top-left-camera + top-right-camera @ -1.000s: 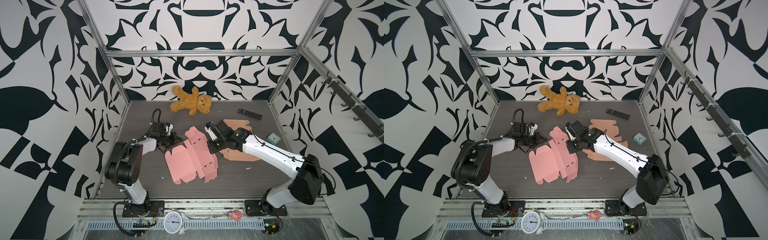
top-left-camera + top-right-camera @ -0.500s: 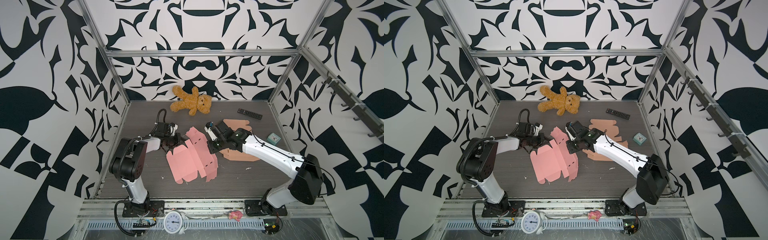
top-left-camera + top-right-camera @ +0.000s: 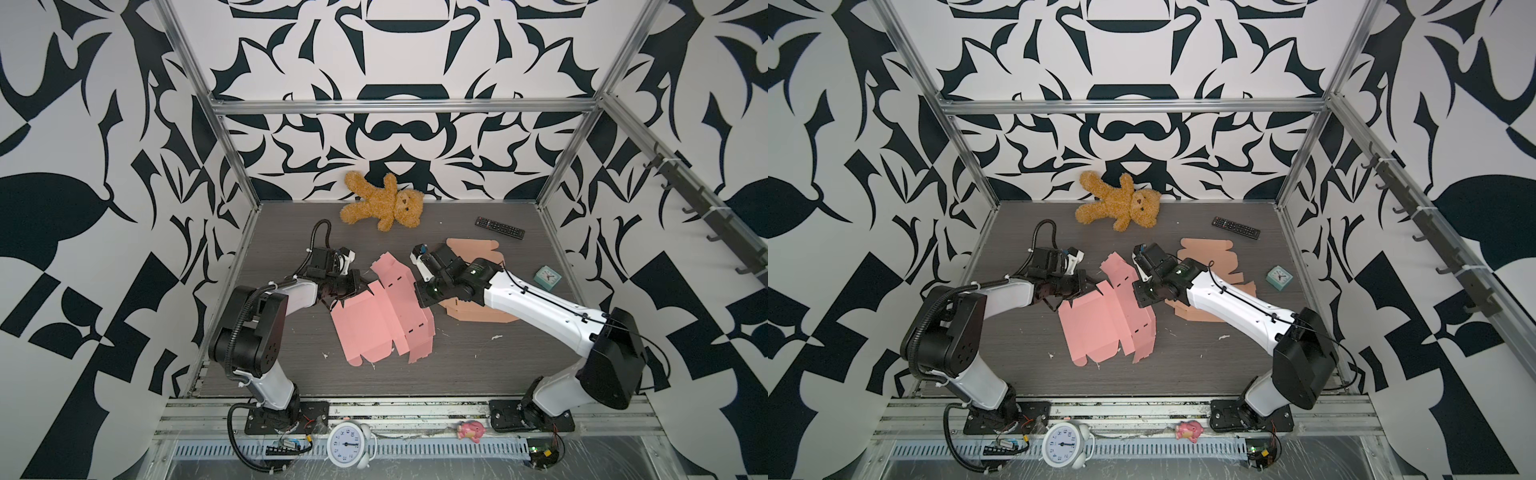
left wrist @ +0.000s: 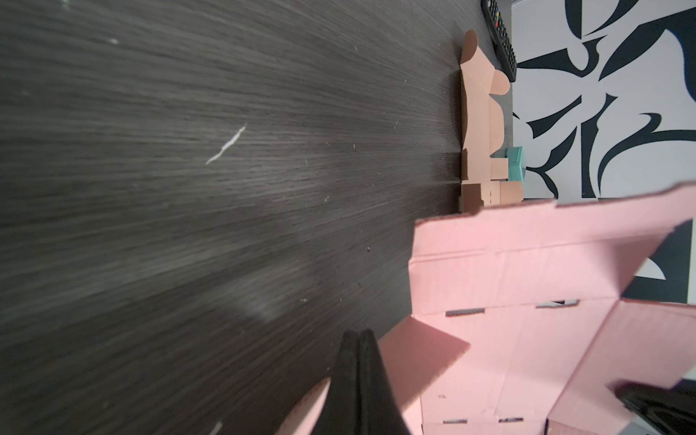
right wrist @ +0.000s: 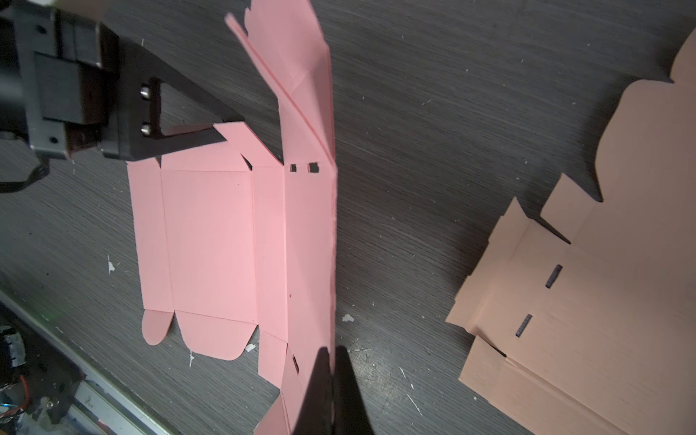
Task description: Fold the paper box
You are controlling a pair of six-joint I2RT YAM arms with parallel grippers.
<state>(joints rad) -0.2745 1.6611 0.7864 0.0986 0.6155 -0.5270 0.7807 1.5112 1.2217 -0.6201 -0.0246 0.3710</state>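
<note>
**Pink paper box [image 3: 370, 328]: die-cut blank, partly folded, near the middle of the tabletop [image 3: 478, 365].**

The wide panels lie flat on the surface, all one plain pink, with score lines marking each panel. The end that carries two rounded tabs [image 5: 214, 339] points toward the front edge. On the side toward the right edge, one long crease [image 5: 333, 244] is raised into a sharp ridge that runs the length of the blank. Small rectangular slots [image 5: 303, 167] are cut in the narrow panel just beside this crease. At the end toward the back edge, a flap section [image 3: 390, 270] is doubled over and tilts up off the surface. A small square flap [image 4: 422, 354] projects from the flat part at its front-right corner.
</note>
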